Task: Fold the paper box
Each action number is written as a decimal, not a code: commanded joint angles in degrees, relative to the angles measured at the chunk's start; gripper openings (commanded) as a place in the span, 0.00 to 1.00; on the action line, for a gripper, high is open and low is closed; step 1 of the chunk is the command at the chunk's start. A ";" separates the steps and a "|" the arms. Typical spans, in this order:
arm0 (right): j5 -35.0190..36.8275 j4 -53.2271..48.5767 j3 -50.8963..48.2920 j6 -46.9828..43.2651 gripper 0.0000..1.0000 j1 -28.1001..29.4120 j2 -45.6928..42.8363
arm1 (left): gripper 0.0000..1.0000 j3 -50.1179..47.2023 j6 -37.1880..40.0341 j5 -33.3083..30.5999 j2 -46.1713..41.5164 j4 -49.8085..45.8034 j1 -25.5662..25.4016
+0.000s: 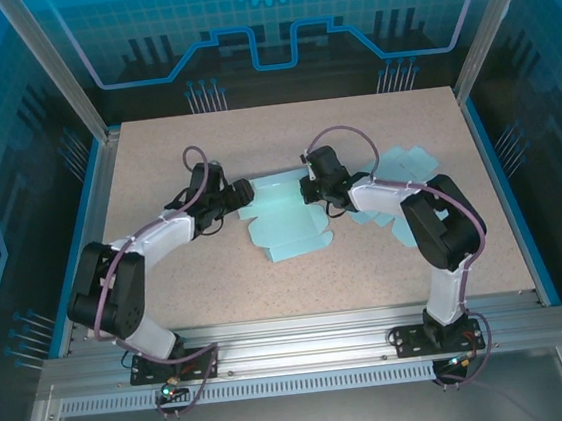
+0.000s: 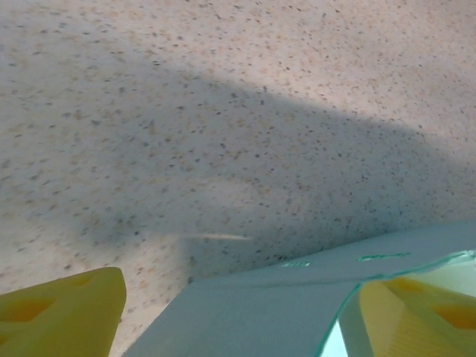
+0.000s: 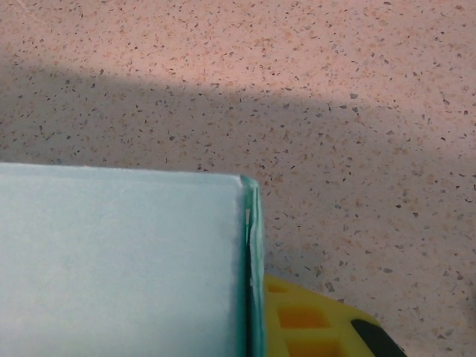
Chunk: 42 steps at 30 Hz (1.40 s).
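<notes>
Paper box [image 1: 284, 220] lies on the table [image 1: 418, 266] between my arms, right gripper [image 1: 311, 185] pinching its wall [image 3: 251, 260] so it cannot slide, left gripper [image 1: 244, 194] wide open around a flap [image 2: 260, 312] to fold.

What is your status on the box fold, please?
Left fingers open astride a box flap. Right fingers shut on its far-right corner. Box part-folded. Spare sheets under right arm, not blocking.

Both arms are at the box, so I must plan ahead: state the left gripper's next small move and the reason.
Probably close the left gripper on the flap of the paper box: its fingers stand wide apart with that flap's edge between them, while the right gripper pinches the opposite wall, steadying the box.
</notes>
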 commanded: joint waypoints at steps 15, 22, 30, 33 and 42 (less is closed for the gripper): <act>1.13 -0.33 1.63 1.47 0.13 1.29 0.38 | 0.93 -22.17 -15.70 3.01 -26.77 7.37 -0.04; 1.43 -0.62 1.70 1.08 0.13 1.60 0.25 | 0.99 -25.82 -19.72 6.52 -24.64 18.87 -1.31; 1.61 -0.42 1.32 1.41 0.13 1.69 0.12 | 0.99 -25.71 -21.44 10.20 -12.04 32.95 -3.40; 1.35 -0.35 1.54 1.37 0.13 1.77 0.39 | 0.99 -25.51 -22.21 9.85 -8.31 35.14 -3.72; 1.60 -0.33 1.61 1.33 0.13 1.86 0.61 | 0.99 -22.84 -21.98 10.27 0.36 40.53 -3.91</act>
